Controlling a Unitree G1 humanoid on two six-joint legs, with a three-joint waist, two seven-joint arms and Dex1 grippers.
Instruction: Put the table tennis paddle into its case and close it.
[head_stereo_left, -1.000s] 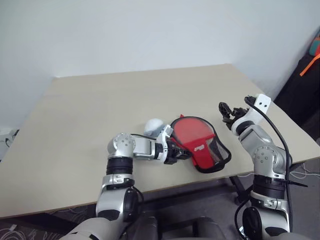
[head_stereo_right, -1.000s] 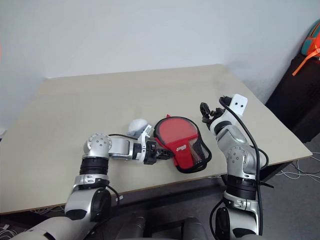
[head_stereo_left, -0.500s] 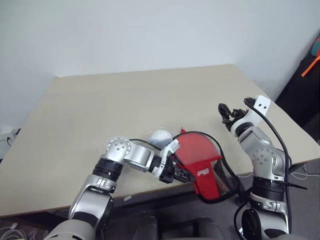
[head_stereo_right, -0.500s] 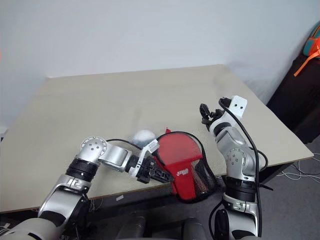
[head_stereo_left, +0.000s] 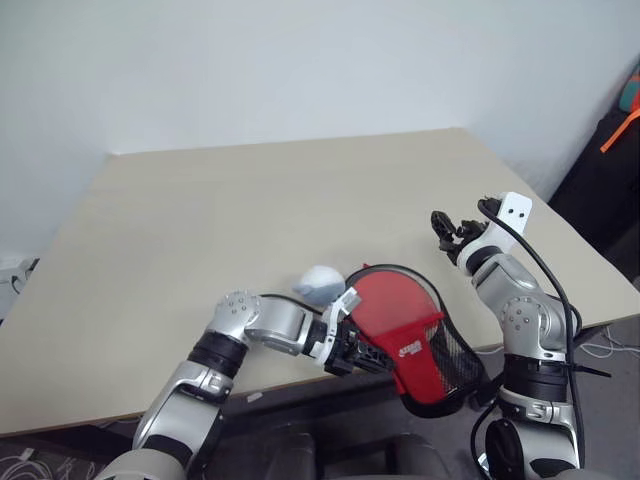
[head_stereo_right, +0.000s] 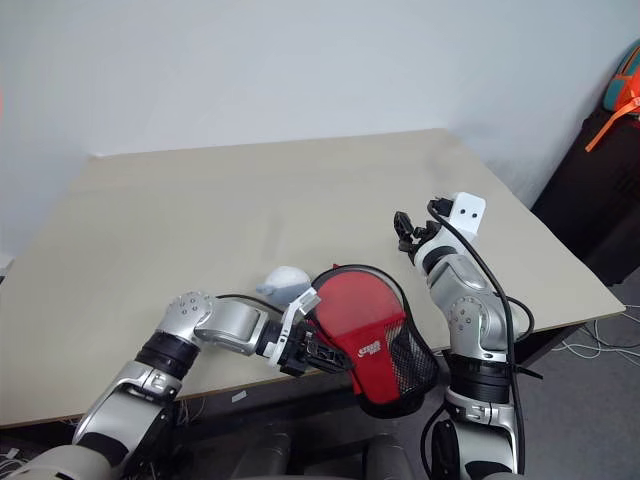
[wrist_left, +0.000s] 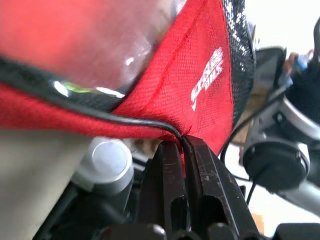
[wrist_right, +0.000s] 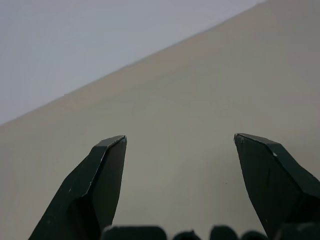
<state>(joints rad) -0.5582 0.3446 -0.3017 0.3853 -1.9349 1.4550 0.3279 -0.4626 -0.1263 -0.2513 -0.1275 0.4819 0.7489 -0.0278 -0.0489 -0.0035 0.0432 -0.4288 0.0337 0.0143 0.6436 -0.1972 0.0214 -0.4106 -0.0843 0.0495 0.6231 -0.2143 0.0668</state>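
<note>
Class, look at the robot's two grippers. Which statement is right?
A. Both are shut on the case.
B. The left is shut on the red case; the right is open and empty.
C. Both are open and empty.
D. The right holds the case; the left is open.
B: the left gripper pinches the black edge of the case, while the right gripper has its fingers spread with nothing between them.

You are looking at a broad bare surface (head_stereo_left: 250, 200) lying open ahead; a white lump (head_stereo_left: 320, 284) is sitting beside the case (head_stereo_left: 415, 335), crowding the near edge.
</note>
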